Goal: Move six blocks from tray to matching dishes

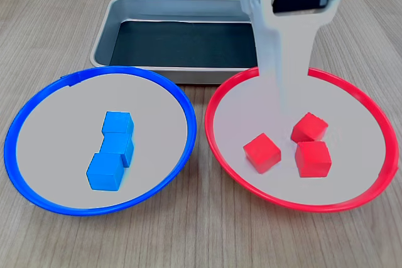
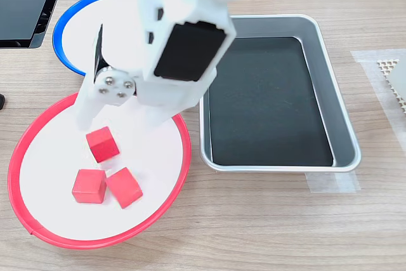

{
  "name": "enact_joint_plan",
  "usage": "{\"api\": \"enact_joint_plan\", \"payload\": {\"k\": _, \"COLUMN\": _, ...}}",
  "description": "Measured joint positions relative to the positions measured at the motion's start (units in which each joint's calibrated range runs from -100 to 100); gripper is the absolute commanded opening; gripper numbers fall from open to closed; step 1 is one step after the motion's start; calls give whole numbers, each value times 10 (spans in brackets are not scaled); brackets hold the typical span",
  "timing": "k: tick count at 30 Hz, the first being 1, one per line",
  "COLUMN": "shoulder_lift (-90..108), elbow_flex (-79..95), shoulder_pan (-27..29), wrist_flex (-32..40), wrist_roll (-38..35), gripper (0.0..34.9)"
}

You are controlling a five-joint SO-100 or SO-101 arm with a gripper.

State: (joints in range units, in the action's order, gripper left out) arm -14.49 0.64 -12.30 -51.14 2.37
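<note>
All six blocks sit in their dishes: the third red block [image 2: 102, 143] lies free in the red-rimmed dish [image 2: 179, 132], the gripper [image 2: 89, 109] spread above it. It looks light, rigid, best pinched across flat faces.

Three bright red blocks [image 1: 295, 145] sit in the red-rimmed dish [image 1: 217, 136] with its pale grey middle. Three bright blue blocks [image 1: 113, 150] sit in the blue-rimmed dish [image 1: 25, 117]. The tray [image 1: 103, 39] is shiny silver with a black bottom. The arm [image 2: 184, 36] is white and black. The tabletop [image 1: 188, 236] is light brown wood with streaky lines.
</note>
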Motion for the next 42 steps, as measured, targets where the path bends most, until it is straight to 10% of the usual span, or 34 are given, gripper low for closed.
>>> {"api": "enact_joint_plan", "payload": {"k": 1, "shoulder_lift": 29, "elbow_flex": 33, "shoulder_pan": 5, "wrist_flex": 17, "wrist_roll": 0, "gripper": 3}}
{"api": "enact_joint_plan", "payload": {"k": 10, "shoulder_lift": 635, "elbow_flex": 647, "shoulder_pan": 50, "wrist_flex": 281, "wrist_roll": 0, "gripper": 1}}
{"api": "enact_joint_plan", "payload": {"k": 25, "shoulder_lift": 1128, "elbow_flex": 994, "shoulder_pan": 104, "wrist_flex": 57, "wrist_roll": -24, "gripper": 1}}
{"api": "enact_joint_plan", "payload": {"k": 42, "shoulder_lift": 1132, "elbow_flex": 994, "shoulder_pan": 97, "wrist_flex": 40, "wrist_roll": -16, "gripper": 4}}
